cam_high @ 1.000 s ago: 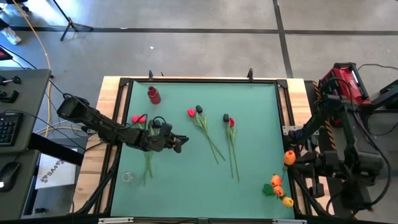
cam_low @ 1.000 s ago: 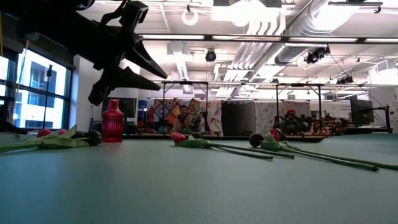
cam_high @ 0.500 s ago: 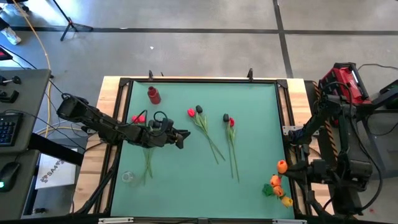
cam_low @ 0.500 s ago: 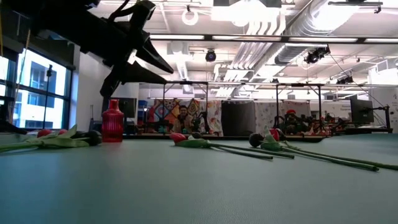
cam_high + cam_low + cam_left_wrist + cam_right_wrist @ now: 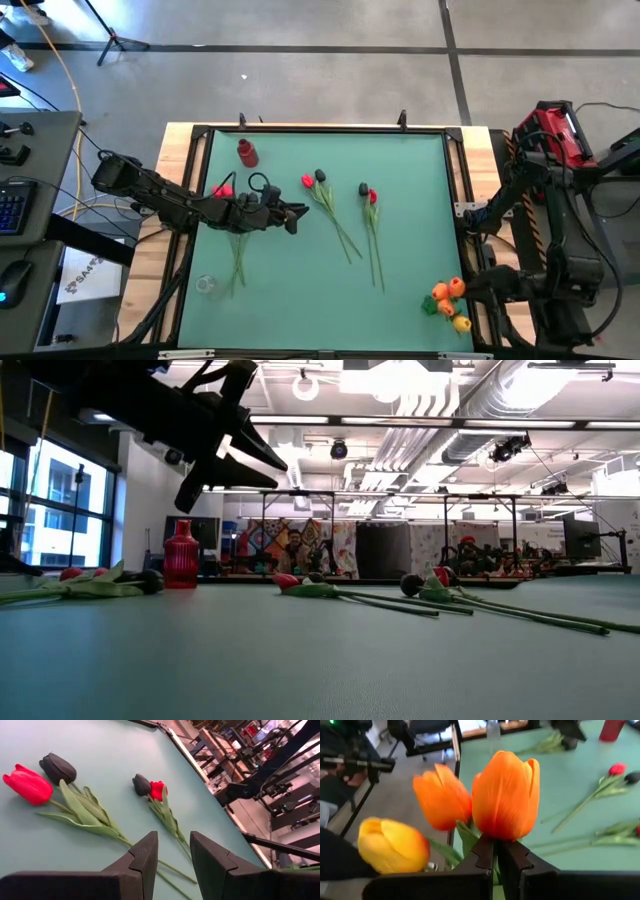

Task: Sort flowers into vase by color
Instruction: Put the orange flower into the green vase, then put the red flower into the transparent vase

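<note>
A red tulip [image 5: 307,181] and a black tulip [image 5: 320,176] lie side by side at the centre of the high view, their green stems slanting toward the lower right. Just right of them a second black tulip [image 5: 363,189] and a red tulip [image 5: 372,197] lie with heads touching, stems running straight down. At mid-left two red heads [image 5: 222,191] lie on leafy stems. At the lower right, orange tulips [image 5: 445,294] and a yellow tulip [image 5: 461,323] cluster at the green surface's edge; one orange head [image 5: 506,795] stands upright.
</note>
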`<state>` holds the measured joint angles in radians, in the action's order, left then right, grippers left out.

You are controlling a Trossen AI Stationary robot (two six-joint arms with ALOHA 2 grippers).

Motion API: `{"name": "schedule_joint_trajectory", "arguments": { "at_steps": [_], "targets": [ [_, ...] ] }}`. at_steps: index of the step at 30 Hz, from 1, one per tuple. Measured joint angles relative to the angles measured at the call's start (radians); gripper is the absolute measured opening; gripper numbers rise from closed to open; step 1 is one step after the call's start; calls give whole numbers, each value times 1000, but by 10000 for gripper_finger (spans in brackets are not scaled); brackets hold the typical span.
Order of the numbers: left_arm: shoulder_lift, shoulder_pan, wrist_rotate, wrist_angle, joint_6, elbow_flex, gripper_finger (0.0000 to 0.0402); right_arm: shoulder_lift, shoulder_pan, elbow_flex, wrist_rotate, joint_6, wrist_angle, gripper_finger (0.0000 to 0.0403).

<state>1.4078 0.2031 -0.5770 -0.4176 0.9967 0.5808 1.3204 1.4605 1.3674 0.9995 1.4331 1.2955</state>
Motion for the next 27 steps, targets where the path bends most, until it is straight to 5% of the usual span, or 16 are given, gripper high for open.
{"name": "schedule_joint_trajectory", "arguments": {
  "at_steps": [9, 15, 21, 27],
  "targets": [
    [0, 2, 22, -7, -4, 0, 101, -5, 0, 0, -66, 7, -9, 5],
    [0, 14, 25, -22, -4, 0, 101, -21, 0, 0, -81, 33, -31, 71],
    [0, 14, 25, -31, -4, 0, 101, -81, 0, 1, -227, 58, -76, 142],
    [0, 14, 25, -31, -4, 0, 101, -165, 0, 2, -370, 119, -99, 155]
  ]
}}
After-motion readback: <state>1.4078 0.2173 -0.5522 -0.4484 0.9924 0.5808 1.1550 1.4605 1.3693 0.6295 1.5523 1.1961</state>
